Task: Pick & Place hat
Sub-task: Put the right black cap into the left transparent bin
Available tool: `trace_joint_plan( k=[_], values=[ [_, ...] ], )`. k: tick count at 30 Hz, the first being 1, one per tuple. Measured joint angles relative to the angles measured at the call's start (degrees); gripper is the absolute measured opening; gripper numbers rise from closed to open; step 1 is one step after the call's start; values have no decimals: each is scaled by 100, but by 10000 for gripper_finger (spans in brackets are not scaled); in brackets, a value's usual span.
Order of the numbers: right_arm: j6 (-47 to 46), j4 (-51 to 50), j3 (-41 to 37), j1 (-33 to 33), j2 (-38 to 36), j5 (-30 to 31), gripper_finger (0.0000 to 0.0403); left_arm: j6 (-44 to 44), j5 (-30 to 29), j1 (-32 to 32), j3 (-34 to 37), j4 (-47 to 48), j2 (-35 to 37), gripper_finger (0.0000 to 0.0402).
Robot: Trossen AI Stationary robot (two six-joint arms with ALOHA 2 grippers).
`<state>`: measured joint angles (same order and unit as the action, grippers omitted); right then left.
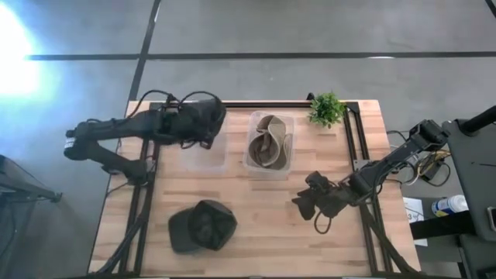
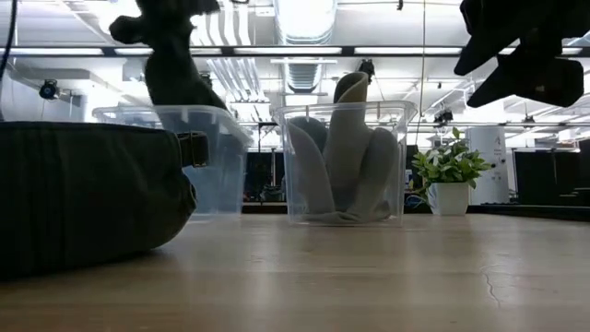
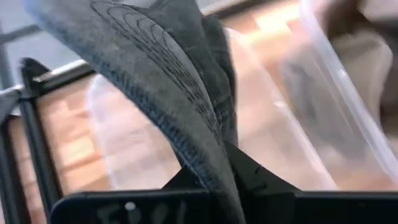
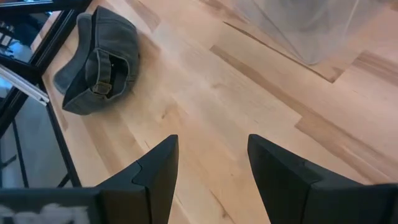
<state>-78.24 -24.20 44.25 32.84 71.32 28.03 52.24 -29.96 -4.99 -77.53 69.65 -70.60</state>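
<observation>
The left gripper (image 1: 203, 124) pinches a dark hat (image 3: 168, 93) directly above the empty bin (image 1: 203, 151) near the table's (image 1: 256, 225) far edge. The right gripper (image 4: 208, 171) hovers part open; another hat (image 1: 203, 226) lies by the near edge.

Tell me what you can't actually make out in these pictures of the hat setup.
- Left bin: in the high view the left gripper and its dark hat cover its far part, so that part is hidden.
- Dark cap on the table: cut off by the low view's left edge.
- Tan hat in the right bin: folded, its shape unclear.
- Right gripper: open, above the bare table; its height is unclear.
</observation>
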Motion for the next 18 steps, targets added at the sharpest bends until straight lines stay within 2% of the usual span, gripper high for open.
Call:
trace_joint_plan(
  k=[3, 6, 8, 10, 13, 17, 18],
  values=[
    [-141, -45, 0, 0, 17, 1, 189, -78, 509, -62, -140, 461, 169, 14],
    [-174, -112, -2, 0, 17, 34, 189, 43, 1398, -325, -260, 1010, 213, 7],
    [-174, -137, -7, -21, 17, 44, 189, 149, 1995, -383, -235, 1149, 209, 5],
    [-158, -142, -9, -60, 17, 44, 189, 224, 2297, -422, -154, 1173, 203, 7],
    [-128, -196, -11, -129, 17, 46, 189, 212, 2668, -485, 108, 1163, 64, 10],
    [-108, -250, -11, -234, 17, 46, 189, -103, 3355, -558, 863, 795, -242, 12],
    [-108, -257, -11, -254, 17, 46, 189, -184, 3286, -587, 1034, 596, -325, 12]
  ],
)
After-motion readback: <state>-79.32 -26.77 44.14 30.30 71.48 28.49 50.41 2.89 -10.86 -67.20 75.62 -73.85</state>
